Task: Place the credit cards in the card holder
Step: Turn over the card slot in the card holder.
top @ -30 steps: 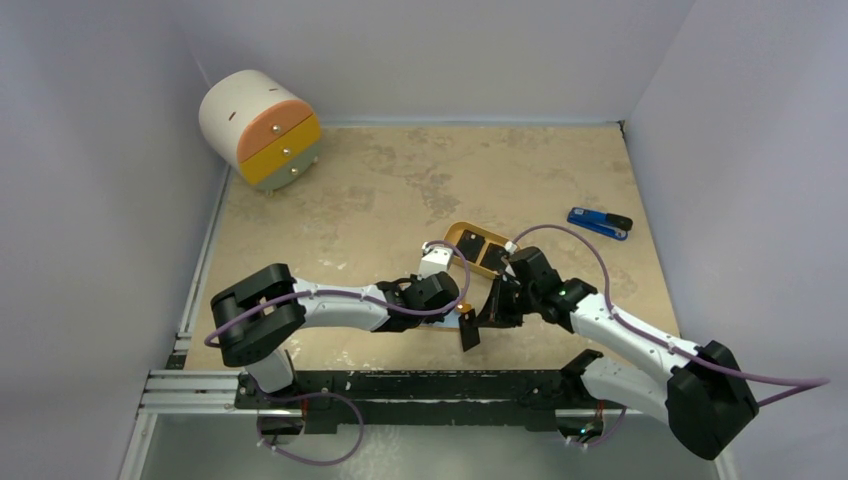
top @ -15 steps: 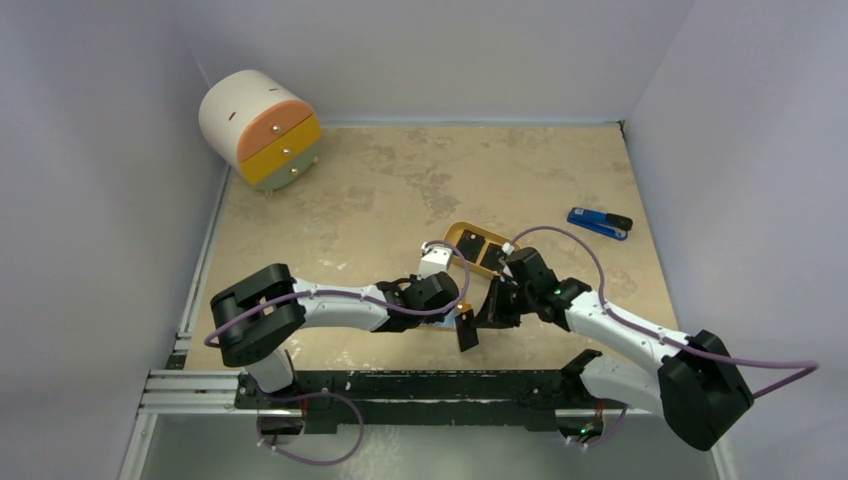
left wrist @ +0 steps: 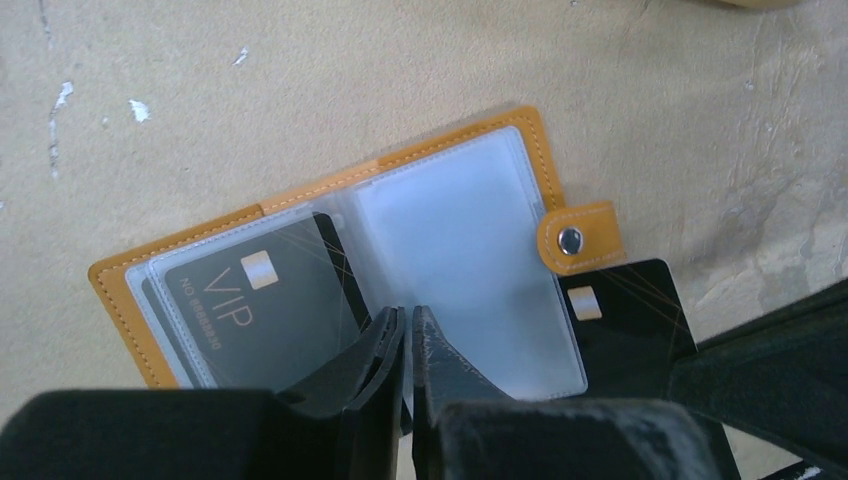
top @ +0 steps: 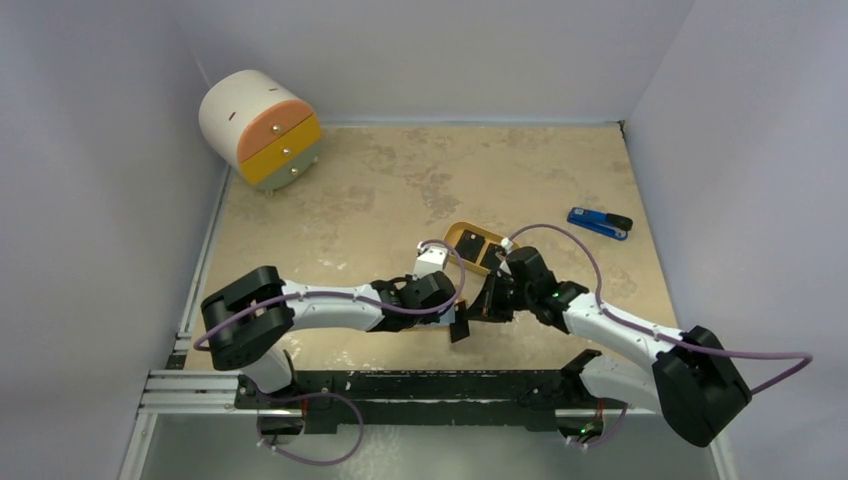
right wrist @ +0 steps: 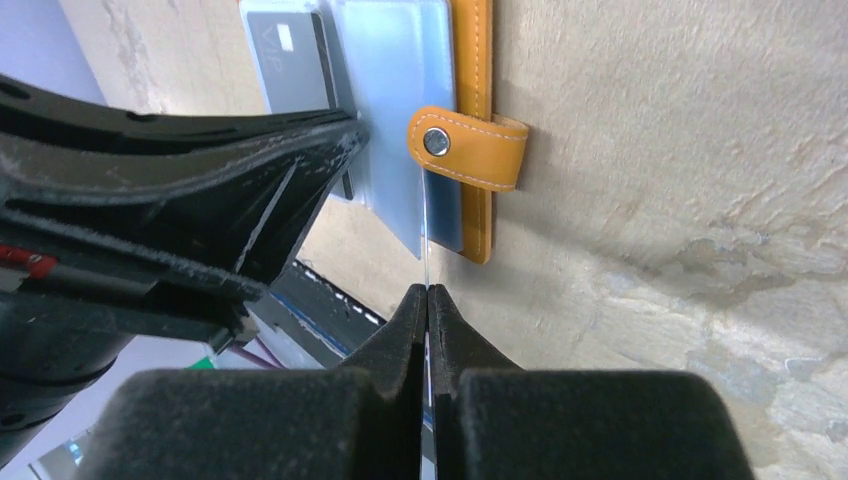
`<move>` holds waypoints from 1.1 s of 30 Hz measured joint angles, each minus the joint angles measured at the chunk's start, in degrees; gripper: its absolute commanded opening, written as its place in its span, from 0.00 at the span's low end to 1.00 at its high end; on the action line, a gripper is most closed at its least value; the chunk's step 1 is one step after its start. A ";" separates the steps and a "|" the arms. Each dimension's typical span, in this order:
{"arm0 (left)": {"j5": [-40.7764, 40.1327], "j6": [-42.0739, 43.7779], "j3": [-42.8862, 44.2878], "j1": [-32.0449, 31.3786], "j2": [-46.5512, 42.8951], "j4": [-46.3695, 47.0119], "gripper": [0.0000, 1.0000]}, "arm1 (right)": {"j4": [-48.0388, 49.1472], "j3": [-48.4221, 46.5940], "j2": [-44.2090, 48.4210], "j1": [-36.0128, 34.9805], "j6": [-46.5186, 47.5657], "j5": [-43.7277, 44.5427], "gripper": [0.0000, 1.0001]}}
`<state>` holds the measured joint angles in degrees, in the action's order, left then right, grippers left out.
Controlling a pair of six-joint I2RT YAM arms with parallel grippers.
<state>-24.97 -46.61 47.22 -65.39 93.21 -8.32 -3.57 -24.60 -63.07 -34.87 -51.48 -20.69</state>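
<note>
1. Orange leather card holder (left wrist: pixel 460 240) lay open on the table (left wrist: pixel 300 80), one black VIP card (left wrist: pixel 250 305) already in a sleeve.
2. Left claw (left wrist: pixel 408 325), tips nearly together, pressed the clear sleeves, probably steadying them.
3. Right claw (right wrist: pixel 428 300) was clamped on a second black card (left wrist: pixel 625 320), edge-on beside the snap tab (left wrist: pixel 580 238), seemingly lined up for the empty sleeve.
4. Whether the left tips pinched plastic was unclear; from above, the arms mostly hid the holder.

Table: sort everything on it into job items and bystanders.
Job: card holder, VIP card sleeved inside, black card in right gripper, dark cards in orange tray.
Bystanders: round drawer unit, blue-and-black stapler.
</note>
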 measured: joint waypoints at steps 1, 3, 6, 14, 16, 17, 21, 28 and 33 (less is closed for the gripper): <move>0.00 -0.13 0.00 0.00 -0.61 -0.81 0.12 | 0.48 0.00 -0.28 0.00 -0.20 0.00 0.00; -0.15 -0.31 0.17 0.00 -1.88 -2.40 0.15 | 1.66 0.07 -0.81 0.00 -0.63 0.00 0.00; -0.46 -0.31 0.87 0.00 -4.02 -4.83 0.18 | 3.28 0.22 -1.27 0.00 -1.25 0.00 0.00; -3.34 -0.52 2.49 0.00 -11.87 -10.45 0.18 | 8.11 0.24 -2.84 -0.68 -2.29 -0.52 0.00; -4.63 -0.92 2.10 0.02 -13.66 -11.30 0.18 | 9.38 0.17 -3.54 -1.22 -2.38 -0.96 0.00; -5.33 -1.11 1.49 0.11 -14.51 -11.50 0.18 | 9.92 0.09 -4.15 -1.60 -2.38 -1.29 0.00; -6.93 -2.78 -2.40 0.52 -17.31 -12.66 0.20 | 10.82 -1.33 -6.84 -3.04 -2.36 -1.44 0.00; -8.81 -5.55 -6.27 1.57 -23.08 -14.60 0.23 | 12.50 -5.68 -10.75 -6.51 -2.23 -1.25 0.00; -9.35 -6.64 -6.49 2.01 -25.88 -14.43 0.23 | 12.96 -7.28 -11.91 -7.82 -1.90 -0.96 0.00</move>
<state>-34.33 -53.25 40.73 -63.37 67.33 -22.74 9.39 -31.88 -74.98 -42.70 -53.39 -21.65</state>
